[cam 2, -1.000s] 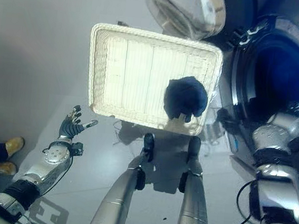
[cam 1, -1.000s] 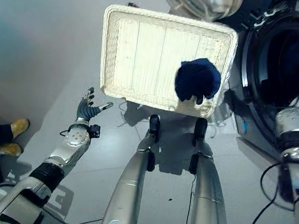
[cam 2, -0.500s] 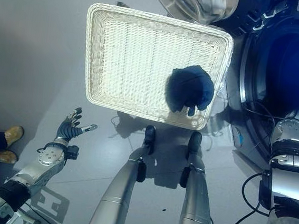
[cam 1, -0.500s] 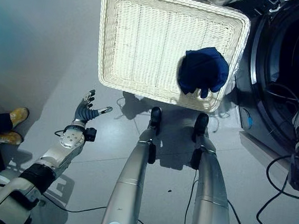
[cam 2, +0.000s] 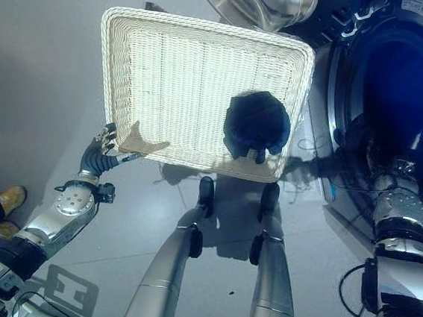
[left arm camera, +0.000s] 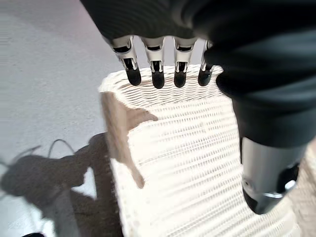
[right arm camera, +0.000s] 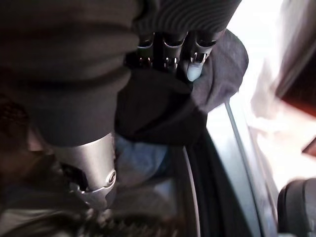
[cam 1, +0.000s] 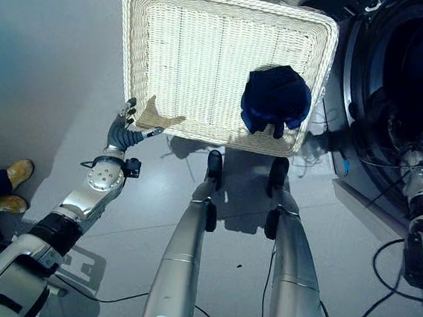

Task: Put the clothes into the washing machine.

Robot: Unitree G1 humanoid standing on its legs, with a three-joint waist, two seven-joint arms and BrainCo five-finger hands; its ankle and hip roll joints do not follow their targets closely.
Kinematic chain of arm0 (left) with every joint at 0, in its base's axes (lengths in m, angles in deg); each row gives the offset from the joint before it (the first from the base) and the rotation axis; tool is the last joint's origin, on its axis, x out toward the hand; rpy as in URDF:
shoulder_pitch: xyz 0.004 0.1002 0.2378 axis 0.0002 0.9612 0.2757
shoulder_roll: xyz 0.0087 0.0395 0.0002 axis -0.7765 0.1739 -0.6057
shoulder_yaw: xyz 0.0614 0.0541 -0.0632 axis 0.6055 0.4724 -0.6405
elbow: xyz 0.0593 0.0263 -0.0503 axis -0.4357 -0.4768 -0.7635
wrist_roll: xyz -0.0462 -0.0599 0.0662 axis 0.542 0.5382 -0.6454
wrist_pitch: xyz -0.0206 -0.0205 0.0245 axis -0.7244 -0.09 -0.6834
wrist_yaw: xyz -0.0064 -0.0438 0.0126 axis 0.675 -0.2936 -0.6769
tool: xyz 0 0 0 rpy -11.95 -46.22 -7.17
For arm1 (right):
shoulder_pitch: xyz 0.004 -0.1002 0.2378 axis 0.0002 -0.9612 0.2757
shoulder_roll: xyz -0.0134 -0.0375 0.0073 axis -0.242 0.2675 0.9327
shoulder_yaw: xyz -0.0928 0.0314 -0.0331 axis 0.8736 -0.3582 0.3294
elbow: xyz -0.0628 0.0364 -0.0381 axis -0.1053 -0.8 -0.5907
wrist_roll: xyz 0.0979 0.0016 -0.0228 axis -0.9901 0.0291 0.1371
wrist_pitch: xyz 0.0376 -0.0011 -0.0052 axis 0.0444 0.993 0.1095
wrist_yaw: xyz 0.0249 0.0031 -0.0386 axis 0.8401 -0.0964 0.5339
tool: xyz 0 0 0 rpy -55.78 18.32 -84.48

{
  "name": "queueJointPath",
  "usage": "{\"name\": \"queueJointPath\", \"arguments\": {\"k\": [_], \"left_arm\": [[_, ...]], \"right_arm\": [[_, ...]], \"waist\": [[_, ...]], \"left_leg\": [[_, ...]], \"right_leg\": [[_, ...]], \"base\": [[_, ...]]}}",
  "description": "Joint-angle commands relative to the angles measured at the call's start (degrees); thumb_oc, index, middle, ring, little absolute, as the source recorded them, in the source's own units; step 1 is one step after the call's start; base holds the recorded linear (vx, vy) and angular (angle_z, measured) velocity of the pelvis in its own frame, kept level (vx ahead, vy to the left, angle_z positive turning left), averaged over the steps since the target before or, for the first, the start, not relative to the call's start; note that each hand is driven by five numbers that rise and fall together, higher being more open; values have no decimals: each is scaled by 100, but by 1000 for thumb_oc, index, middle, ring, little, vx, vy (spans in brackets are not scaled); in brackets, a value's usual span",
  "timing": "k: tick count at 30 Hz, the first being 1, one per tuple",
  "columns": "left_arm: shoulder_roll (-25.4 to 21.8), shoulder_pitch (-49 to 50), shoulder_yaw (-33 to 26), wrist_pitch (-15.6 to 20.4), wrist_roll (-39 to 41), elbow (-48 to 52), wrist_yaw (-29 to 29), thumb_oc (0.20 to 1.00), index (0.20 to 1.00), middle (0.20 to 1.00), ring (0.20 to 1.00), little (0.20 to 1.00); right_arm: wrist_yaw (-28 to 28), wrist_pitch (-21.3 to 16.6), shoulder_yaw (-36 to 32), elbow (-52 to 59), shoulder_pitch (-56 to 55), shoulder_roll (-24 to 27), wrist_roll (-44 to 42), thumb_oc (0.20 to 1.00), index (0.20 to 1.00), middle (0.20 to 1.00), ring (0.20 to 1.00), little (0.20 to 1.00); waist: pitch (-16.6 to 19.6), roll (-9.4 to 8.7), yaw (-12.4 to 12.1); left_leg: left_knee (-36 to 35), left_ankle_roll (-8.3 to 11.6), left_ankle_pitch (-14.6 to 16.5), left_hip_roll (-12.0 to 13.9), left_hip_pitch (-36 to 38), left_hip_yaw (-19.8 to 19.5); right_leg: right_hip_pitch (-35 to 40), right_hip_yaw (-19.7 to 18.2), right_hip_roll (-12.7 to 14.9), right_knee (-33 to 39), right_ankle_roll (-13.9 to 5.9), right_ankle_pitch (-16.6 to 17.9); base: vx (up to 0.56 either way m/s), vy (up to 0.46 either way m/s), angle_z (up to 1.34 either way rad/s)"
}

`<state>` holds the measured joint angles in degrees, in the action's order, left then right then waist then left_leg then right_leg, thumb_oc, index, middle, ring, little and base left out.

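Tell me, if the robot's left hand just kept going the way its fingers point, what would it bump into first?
Most likely the white wicker basket. The left hand has its fingers straight and aimed at the basket's near corner rim, with nothing between. The height is hard to judge, so it might pass just over the rim instead.

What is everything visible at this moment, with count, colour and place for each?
Basket: one, white wicker, on the floor ahead of the robot.
Garment: one, dark blue, bunched in the basket's corner nearest the washing machine.
Washing machine: one, dark drum, door open, to the robot's right.
Dark cloth: one, at the drum's rim.
Person's shoes: two, yellow, on the floor far left.
Left hand: fingers straight, by the basket's near left corner.
Right hand: fingers curled into the dark cloth at the machine's opening.
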<state>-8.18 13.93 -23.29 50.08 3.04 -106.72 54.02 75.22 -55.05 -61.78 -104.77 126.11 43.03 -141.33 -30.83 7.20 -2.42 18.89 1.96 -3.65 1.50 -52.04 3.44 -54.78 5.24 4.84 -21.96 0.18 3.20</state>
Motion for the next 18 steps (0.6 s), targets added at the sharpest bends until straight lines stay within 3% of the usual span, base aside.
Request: {"name": "queueJointPath", "arguments": {"k": [1,6,11,12,18], "left_arm": [[424,454,-213,244,400,-158,-55,1000,1000,1000,1000,1000],[1128,1009,-452,495,713,-498,64,1000,1000,1000,1000,1000],[1374,1139,-506,545,803,-611,73,1000,1000,1000,1000,1000],[1757,1412,-625,650,963,-810,147,1000,1000,1000,1000,1000],[2115,1635,-745,841,990,-1196,203,1000,1000,1000,1000,1000]], "right_arm": [[908,-559,-135,843,-577,-211,-193,1000,1000,1000,1000,1000],[1222,-1152,-82,2649,-1226,-1311,-193,1000,1000,1000,1000,1000],[1238,-1229,26,2992,-1423,-1582,-193,1000,1000,1000,1000,1000],[1287,-1168,382,3385,-1882,-1934,-193,1000,1000,1000,1000,1000],[1542,-1120,1004,3721,-2520,-2344,-193,1000,1000,1000,1000,1000]], "waist": [[104,416,174],[104,476,296],[104,491,326],[104,516,382],[104,455,473]], "left_leg": [[-733,70,-76,-350,455,207],[-961,74,-123,-395,696,318],[-1002,75,-131,-415,770,340],[-1104,73,-170,-442,926,408],[-1273,57,-244,-448,1094,520]], "right_leg": [[265,310,-410,-342,-187,-733],[444,187,-456,-83,-240,-677],[517,150,-433,-6,-246,-659],[688,115,-383,180,-257,-589],[883,78,-361,415,-274,-462]], "base": [[-45,142,-9],[-58,143,-7],[-36,91,0],[-105,265,0],[-58,150,2]]}}
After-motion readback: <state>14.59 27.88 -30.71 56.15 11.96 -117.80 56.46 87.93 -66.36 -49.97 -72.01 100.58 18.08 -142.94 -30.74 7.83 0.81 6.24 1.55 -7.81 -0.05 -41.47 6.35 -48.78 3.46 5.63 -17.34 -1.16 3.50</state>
